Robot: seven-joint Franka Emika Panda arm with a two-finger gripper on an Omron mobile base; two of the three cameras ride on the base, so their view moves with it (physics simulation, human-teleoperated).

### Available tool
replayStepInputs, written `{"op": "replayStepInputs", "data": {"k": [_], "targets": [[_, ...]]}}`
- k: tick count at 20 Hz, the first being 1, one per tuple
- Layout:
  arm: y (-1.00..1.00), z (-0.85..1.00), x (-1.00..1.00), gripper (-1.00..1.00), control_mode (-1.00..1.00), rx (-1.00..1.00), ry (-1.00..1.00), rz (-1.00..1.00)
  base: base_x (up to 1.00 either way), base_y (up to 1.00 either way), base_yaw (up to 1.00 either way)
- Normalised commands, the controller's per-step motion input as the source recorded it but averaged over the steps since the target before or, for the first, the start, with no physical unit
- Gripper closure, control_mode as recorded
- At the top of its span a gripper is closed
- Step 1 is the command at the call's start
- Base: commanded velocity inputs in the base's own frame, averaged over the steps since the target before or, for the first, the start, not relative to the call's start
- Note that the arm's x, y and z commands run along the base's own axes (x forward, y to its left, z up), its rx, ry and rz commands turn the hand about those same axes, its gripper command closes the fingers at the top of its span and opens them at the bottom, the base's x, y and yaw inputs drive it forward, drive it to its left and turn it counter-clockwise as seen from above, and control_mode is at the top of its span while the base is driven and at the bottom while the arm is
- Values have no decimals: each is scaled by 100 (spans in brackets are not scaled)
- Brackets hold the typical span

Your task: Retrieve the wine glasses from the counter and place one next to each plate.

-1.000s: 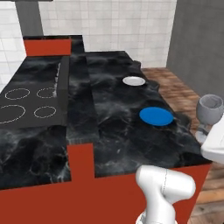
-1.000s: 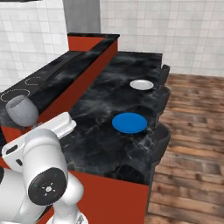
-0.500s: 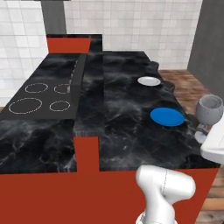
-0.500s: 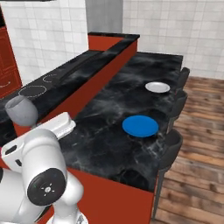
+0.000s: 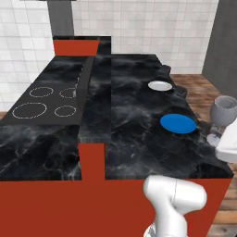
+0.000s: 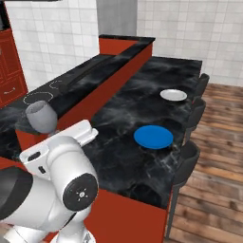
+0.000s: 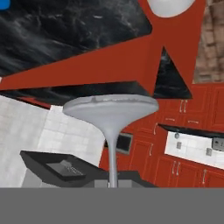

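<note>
Fingers of the gripper (image 7: 112,186) sit pinched together on the thin stem of a wine glass (image 7: 110,116), at the bottom of the hand view; the finger tips themselves are mostly hidden at that lower edge, so the exact contact is hard to make out. From the stem the glass widens to its greyish foot, which in that view looks broad and shallow.

From the left base view the same wine glass (image 5: 224,112) hangs in the air off the right edge of the counter (image 5: 134,115), over the wooden floor (image 5: 203,88), upright with its round foot just beside the white hand. From the right base view it appears as a grey bowl (image 6: 41,116) above the arm's white wrist, in front of the raised part of the counter.

On the black marble-look counter, the blue plate (image 5: 178,123) lies flat near the right edge, about halfway along the counter's length. The white plate (image 5: 159,85) lies further back along that same edge, well apart from the blue one. The right base view shows both again, blue plate (image 6: 153,136) nearer and white plate (image 6: 173,95) beyond, with dark stools (image 6: 188,160) tucked against that edge. A hob with white rings (image 5: 41,102) occupies the counter's left side.
</note>
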Motion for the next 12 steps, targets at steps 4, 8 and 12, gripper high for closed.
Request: {"op": "replayStepInputs", "data": {"k": [4,8,12], "targets": [[-88,-17,55,100,-100,9,12,13,0,0,0],[-87,-24,51,100,-100,6,6,17,0,0,0],[-71,-31,46,100,-100,1,0,16,0,0,0]]}}
